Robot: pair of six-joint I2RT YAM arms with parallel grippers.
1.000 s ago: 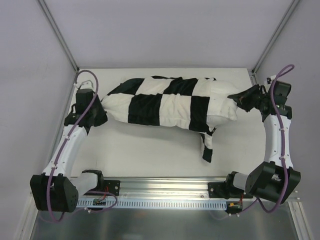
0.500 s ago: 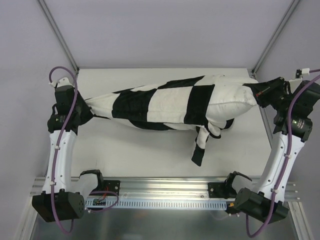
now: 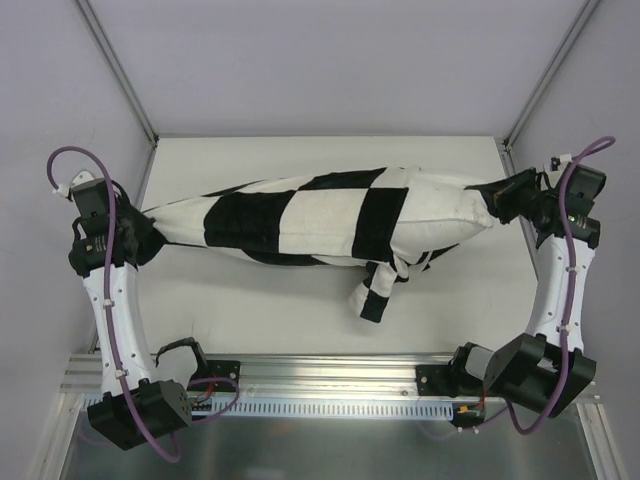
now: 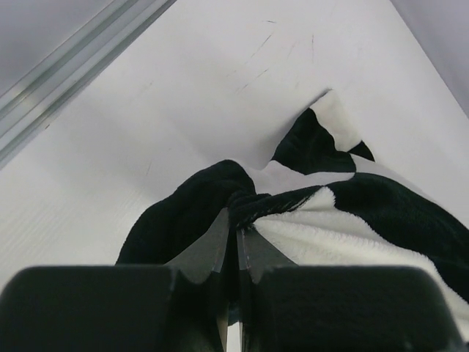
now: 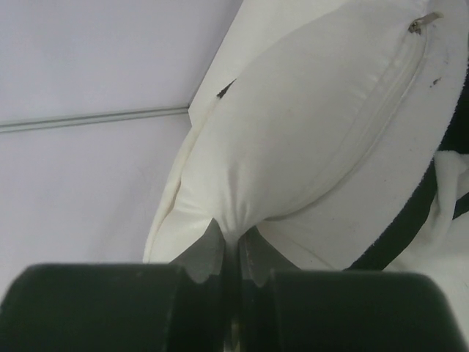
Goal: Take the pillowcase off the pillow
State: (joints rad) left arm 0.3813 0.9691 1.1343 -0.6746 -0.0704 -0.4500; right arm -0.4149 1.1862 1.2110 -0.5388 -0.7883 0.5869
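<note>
The black-and-white checkered pillowcase [image 3: 290,210] is held stretched above the table, still covering most of the pillow. The white pillow [image 3: 450,205] sticks out of its right end, with a zipper along one edge [image 5: 381,95]. My left gripper [image 3: 140,235] is shut on the pillowcase's left end [image 4: 249,205]. My right gripper [image 3: 500,200] is shut on a pinch of the pillow's white fabric [image 5: 234,227]. A loose checkered flap [image 3: 375,290] hangs down toward the table's front.
The white table [image 3: 300,310] is bounded by grey walls with slanted metal posts [image 3: 115,70] at the back corners. A metal rail [image 3: 330,375] runs along the near edge between the arm bases.
Both arms pulled apart and lifted the bundle, stretching it long and thin. The left gripper moved further left with the pillowcase end. More white pillow shows at the right.
</note>
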